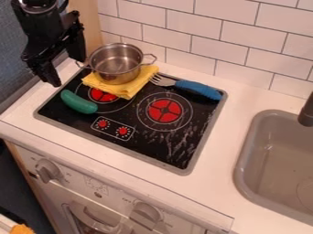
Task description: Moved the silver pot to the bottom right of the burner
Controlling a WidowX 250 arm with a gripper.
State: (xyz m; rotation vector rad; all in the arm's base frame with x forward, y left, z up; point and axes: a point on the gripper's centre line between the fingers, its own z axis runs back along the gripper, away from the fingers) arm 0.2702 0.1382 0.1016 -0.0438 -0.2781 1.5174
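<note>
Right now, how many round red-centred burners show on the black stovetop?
2: the uncovered right burner, and the left burner, partly under the folded yellow cloth. The cloth might hide another.

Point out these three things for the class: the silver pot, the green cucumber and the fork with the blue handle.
Silver pot (pixel 116 65): camera view, on its inside.
Green cucumber (pixel 79 102): camera view, midway along its body.
Fork (pixel 198 89): camera view, on its blue handle.
</note>
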